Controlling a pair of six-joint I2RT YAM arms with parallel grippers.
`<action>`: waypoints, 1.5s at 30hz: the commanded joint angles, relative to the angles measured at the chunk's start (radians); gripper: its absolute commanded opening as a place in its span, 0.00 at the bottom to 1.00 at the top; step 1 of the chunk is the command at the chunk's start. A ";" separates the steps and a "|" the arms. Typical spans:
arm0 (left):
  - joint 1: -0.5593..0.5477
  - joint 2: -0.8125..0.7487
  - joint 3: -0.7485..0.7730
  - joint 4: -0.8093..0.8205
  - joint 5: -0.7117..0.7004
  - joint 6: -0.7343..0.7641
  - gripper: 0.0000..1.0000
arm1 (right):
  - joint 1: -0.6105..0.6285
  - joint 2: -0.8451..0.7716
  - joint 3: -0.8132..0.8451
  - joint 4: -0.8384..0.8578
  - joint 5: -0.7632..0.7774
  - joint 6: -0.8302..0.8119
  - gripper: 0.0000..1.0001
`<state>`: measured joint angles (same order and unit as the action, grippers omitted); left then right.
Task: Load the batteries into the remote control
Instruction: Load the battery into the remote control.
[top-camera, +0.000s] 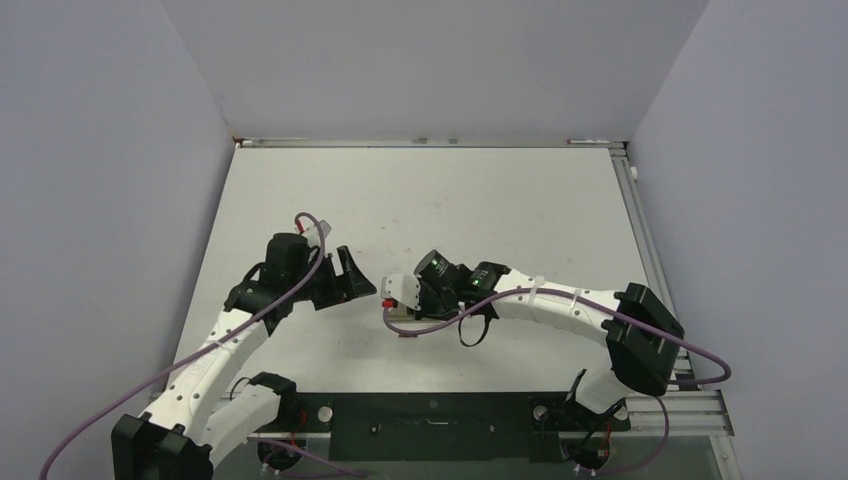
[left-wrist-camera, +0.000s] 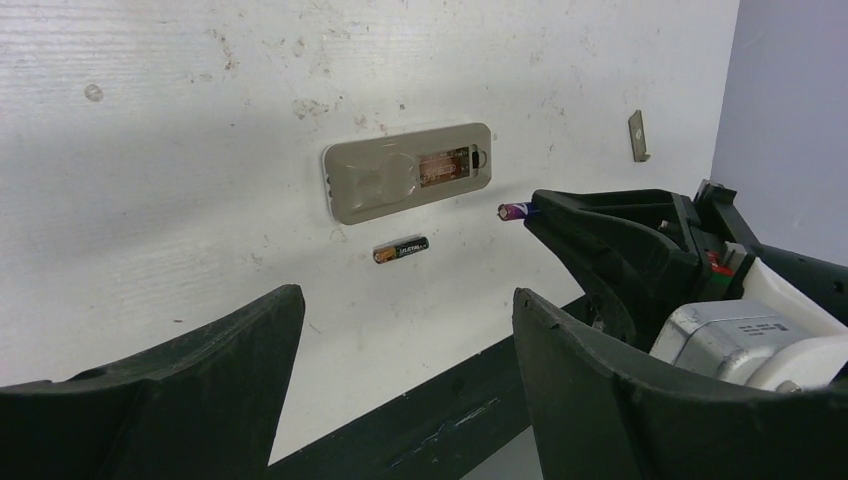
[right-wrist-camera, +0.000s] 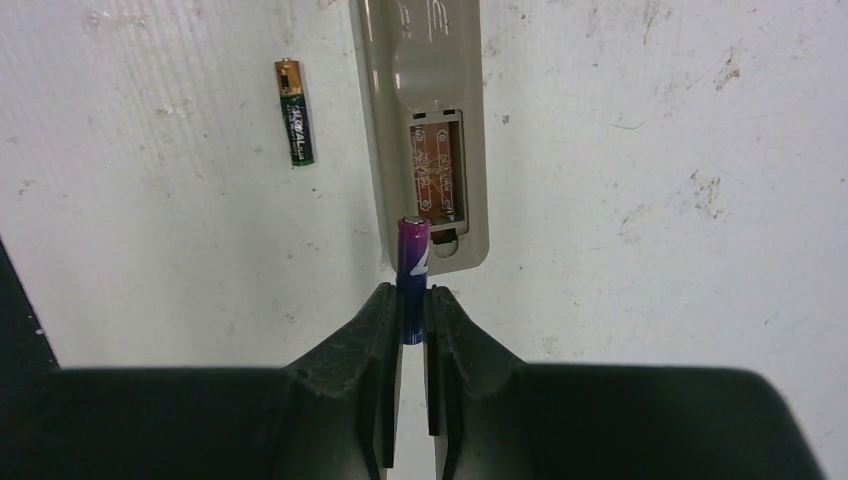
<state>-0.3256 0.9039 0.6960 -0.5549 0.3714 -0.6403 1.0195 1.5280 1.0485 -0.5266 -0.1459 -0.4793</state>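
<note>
Pinches purple battery (right-wrist-camera: 414, 255), likely light, stiff, slippery, near its tail in right gripper (right-wrist-camera: 412, 300); holds left gripper (left-wrist-camera: 405, 300) spread.

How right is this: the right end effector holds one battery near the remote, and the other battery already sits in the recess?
Wrong in one point: the recess is empty. The other battery lies on the table beside the remote, as the right wrist view shows. The right end effector does hold one battery.
</note>
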 joint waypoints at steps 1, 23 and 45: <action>0.003 0.035 -0.003 0.093 0.008 -0.058 0.73 | -0.021 0.021 0.067 -0.041 -0.014 -0.059 0.08; 0.005 0.219 -0.112 0.310 0.061 -0.179 0.67 | -0.050 0.111 0.111 -0.083 -0.077 -0.150 0.09; 0.003 0.395 -0.197 0.502 0.128 -0.226 0.57 | -0.057 0.228 0.189 -0.096 -0.066 -0.150 0.09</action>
<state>-0.3256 1.2739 0.4961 -0.1246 0.4698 -0.8593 0.9688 1.7538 1.1904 -0.6239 -0.2062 -0.6174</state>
